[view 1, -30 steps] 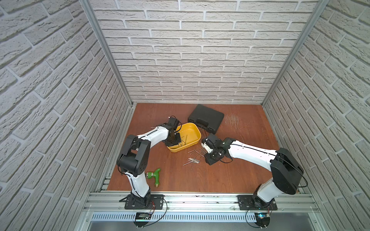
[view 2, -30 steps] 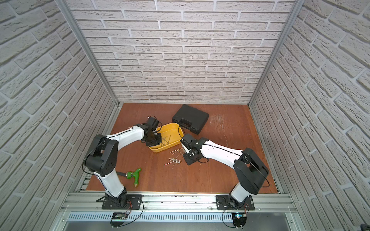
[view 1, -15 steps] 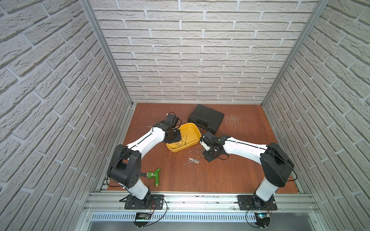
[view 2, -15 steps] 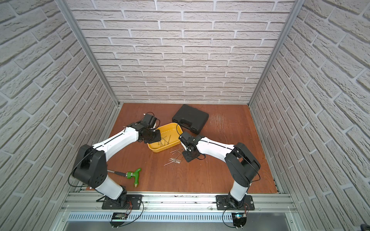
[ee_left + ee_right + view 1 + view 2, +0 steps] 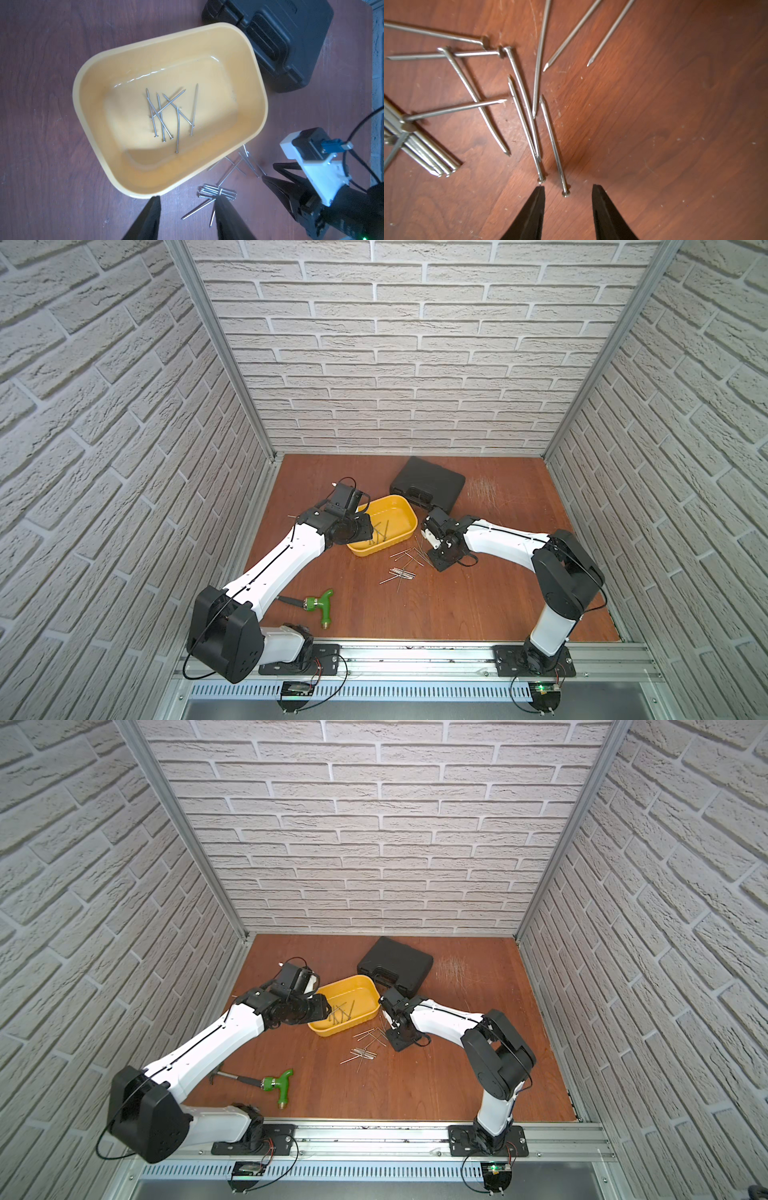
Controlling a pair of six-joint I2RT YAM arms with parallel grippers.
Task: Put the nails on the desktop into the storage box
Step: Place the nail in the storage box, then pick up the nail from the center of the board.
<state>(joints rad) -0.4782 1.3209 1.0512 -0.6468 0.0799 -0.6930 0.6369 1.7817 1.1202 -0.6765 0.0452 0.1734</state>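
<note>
The yellow storage box (image 5: 395, 512) (image 5: 357, 990) (image 5: 245, 116) stands mid-desktop with several nails (image 5: 166, 116) (image 5: 380, 531) lying crossed on its floor. More nails (image 5: 405, 568) (image 5: 365, 1048) (image 5: 218, 191) (image 5: 529, 124) lie scattered and bundled on the desktop (image 5: 457, 605) in front of the box. My left gripper (image 5: 188, 199) (image 5: 363, 526) hovers over the box's left rim, open and empty. My right gripper (image 5: 569, 187) (image 5: 432, 560) sits low over the desktop nails, open, with one nail head (image 5: 565, 194) between its fingertips, not touching them.
A black moulded case (image 5: 428, 485) (image 5: 395, 965) (image 5: 280, 41) lies just behind the box. A green-handled tool (image 5: 320, 605) (image 5: 278, 1085) lies at the front left, partly under my left arm. Brick-pattern walls close off three sides, and a metal rail (image 5: 415, 651) runs along the front.
My left gripper has opened above the box, and that arm's elbow has swung down toward the front rail. The right arm's elbow has shifted left; its gripper stays over the same nails.
</note>
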